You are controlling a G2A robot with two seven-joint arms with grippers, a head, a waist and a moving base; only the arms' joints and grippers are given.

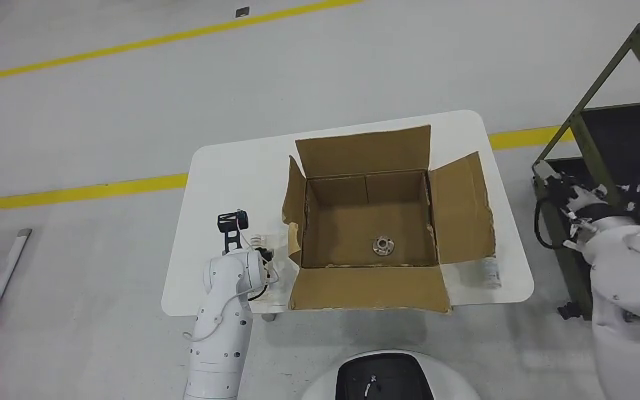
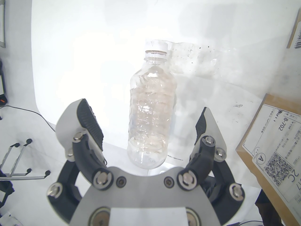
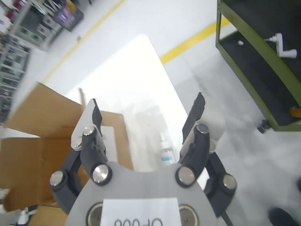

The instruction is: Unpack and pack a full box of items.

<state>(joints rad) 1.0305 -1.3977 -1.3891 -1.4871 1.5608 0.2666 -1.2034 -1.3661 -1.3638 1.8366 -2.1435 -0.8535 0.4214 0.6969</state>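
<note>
Left gripper point(image 2: 145, 114) is mine, and its two black-padded fingers point(image 2: 90, 121) are spread wide, gripping nothing. It hangs over the near edge of the white table point(image 2: 94, 24).

Between the fingers, touching neither, lies a clear plastic bottle point(image 2: 151, 109). It is on its side on the table. Its long axis runs straight away from my wrist, with the rounded base nearest me and the white cap point(image 2: 157, 46) at the far end. A crumpled sheet of clear plastic film point(image 2: 195, 57) lies just beside the cap.

The cardboard box point(image 2: 270, 142) is off to one side of the bottle, and one flap carries a printed label point(image 2: 279, 151). From the top view the box point(image 1: 365, 152) stands open in the middle of the table, all four flaps folded outward. A small round metal part point(image 1: 381, 244) lies on its floor.

My right gripper point(image 3: 147, 101) is also spread wide and holds nothing. It is raised past the table's right end, above the floor. Below it, a small bottle point(image 3: 167, 155) with a teal band lies on the table near that edge, its long axis pointing away from my wrist. A green cart point(image 3: 247, 71) stands nearby on the floor.
</note>
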